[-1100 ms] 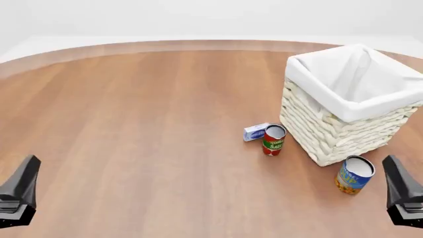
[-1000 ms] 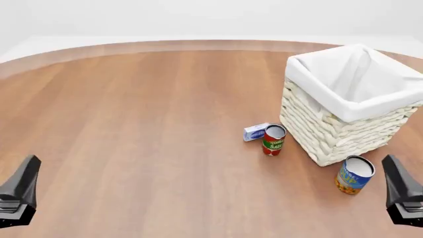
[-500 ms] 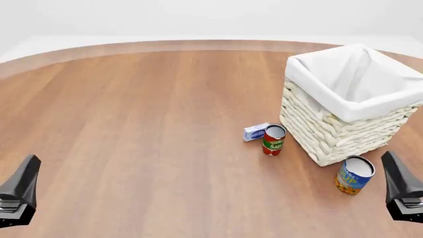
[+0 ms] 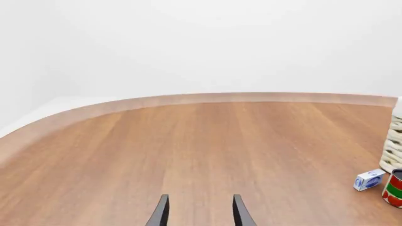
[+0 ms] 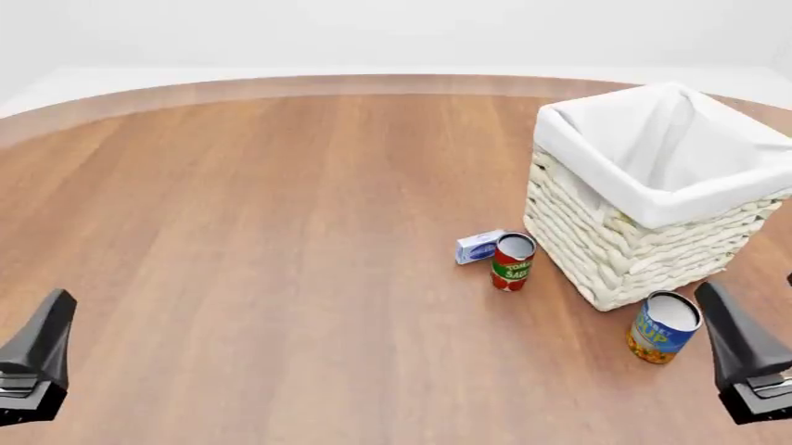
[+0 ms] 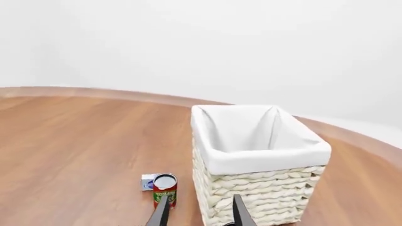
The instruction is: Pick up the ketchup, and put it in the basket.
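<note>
The ketchup bottle shows in no view. The basket (image 5: 592, 169), cream woven wicker with a white liner folded over its rim, stands at the right of the table; it also shows in the right wrist view (image 6: 264, 162), and its edge in the left wrist view (image 4: 394, 146). My left gripper (image 5: 50, 334) is at the near left, open and empty, fingers apart in its wrist view (image 4: 201, 214). My right gripper (image 5: 728, 326) is at the near right, open and empty (image 6: 199, 213), just in front of the basket.
A red-and-green tomato sauce can (image 5: 513, 260) stands upright at the basket's left front, with a small blue-and-white box (image 5: 479, 245) lying beside it. A blue-and-yellow can (image 5: 665, 325) stands in front of the basket, close to my right gripper.
</note>
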Motion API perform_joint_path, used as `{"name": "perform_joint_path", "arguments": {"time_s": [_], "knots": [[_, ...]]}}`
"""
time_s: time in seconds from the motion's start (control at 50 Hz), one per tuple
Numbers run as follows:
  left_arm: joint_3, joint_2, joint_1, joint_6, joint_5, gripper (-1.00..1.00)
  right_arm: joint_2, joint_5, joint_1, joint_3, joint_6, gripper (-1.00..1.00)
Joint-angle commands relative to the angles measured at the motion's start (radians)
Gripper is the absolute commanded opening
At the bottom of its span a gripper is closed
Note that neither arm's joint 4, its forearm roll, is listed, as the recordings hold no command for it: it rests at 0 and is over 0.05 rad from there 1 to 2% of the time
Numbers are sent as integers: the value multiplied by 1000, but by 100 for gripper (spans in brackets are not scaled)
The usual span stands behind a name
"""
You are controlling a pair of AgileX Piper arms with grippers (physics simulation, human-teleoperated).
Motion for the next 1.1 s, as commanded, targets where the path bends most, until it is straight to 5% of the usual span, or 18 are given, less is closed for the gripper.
{"name": "perform_joint_path", "arguments": {"time_s": [0.02, 0.54, 1.1], "knots": [[0, 0, 0, 0, 0, 100, 81, -61, 105, -5, -28, 100], [0, 0, 0, 0, 0, 100, 453, -354, 333, -25, -66, 100], [0, 0, 0, 0, 0, 100, 746, -540, 538, -76, -70, 100]]}}
